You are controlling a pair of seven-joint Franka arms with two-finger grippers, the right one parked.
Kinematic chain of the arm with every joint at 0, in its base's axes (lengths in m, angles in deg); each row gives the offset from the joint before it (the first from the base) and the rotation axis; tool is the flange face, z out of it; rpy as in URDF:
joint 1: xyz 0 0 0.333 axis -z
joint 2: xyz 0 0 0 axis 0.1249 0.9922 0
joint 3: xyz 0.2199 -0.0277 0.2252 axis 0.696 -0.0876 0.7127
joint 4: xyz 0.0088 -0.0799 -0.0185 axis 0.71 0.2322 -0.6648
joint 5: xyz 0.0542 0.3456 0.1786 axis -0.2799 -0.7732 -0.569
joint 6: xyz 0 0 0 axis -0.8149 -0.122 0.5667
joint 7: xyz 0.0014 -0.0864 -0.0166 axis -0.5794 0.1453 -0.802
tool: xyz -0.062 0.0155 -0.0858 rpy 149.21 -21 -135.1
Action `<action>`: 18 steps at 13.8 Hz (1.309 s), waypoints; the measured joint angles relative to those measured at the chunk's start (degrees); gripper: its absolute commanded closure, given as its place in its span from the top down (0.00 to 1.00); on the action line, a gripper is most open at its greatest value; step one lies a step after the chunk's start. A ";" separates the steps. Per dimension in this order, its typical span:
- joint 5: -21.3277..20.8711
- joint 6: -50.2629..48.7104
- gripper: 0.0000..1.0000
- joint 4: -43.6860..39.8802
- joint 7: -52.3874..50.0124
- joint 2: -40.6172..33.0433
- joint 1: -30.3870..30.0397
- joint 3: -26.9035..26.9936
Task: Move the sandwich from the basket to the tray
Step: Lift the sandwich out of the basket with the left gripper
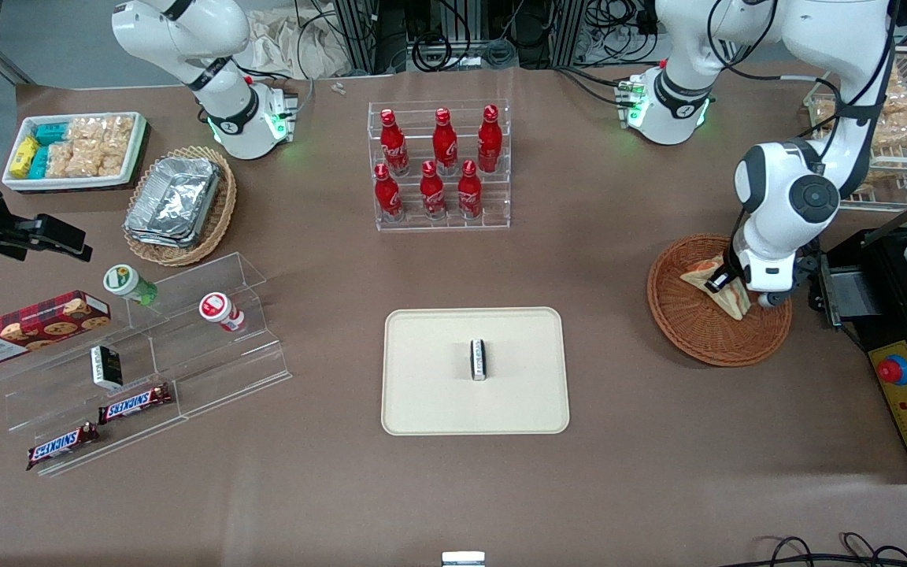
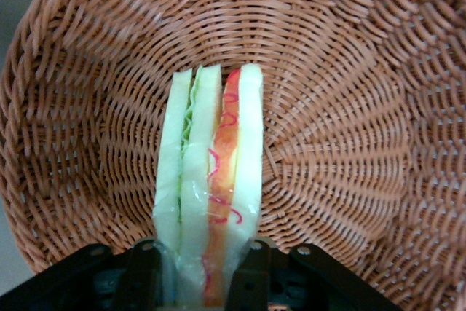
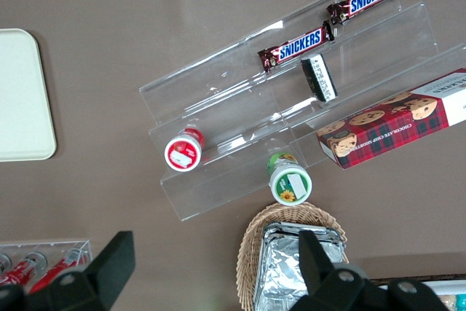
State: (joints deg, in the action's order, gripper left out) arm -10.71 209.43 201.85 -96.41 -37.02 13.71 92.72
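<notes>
The sandwich (image 2: 211, 180) is gripped at its narrow end between the two fingers (image 2: 247, 274) of the left gripper (image 2: 196, 282), inside the reddish-brown wicker basket (image 2: 349, 143). The cream tray (image 1: 430, 394), well apart from it, bears one small dark packet (image 1: 479, 359).

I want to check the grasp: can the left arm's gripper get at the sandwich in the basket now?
Probably yes. The gripper is down in the basket, its fingers on either side of the sandwich, holding it between them.

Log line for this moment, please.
gripper: in basket, shut on sandwich | tray: awaiting sandwich
</notes>
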 measured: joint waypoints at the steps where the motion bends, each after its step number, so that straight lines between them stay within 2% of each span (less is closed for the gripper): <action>1: -0.05 -1.66 0.00 -0.59 -0.04 -0.74 0.02 -0.09; 4: -0.61 -14.18 0.00 -6.55 1.34 -4.34 0.08 -0.24; 8: -0.74 -38.20 0.00 -24.49 8.00 -7.76 0.15 -2.20; 10: -0.76 -45.86 0.00 -32.64 11.49 -7.89 0.26 -5.11; 14: -0.77 -50.97 0.00 -41.71 12.73 -6.38 0.65 -15.05; 18: -0.87 -50.67 0.00 -49.57 12.57 2.80 1.12 -25.27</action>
State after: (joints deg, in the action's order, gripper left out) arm -11.58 158.76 152.28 -83.84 -34.22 14.83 67.44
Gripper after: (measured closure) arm 0.802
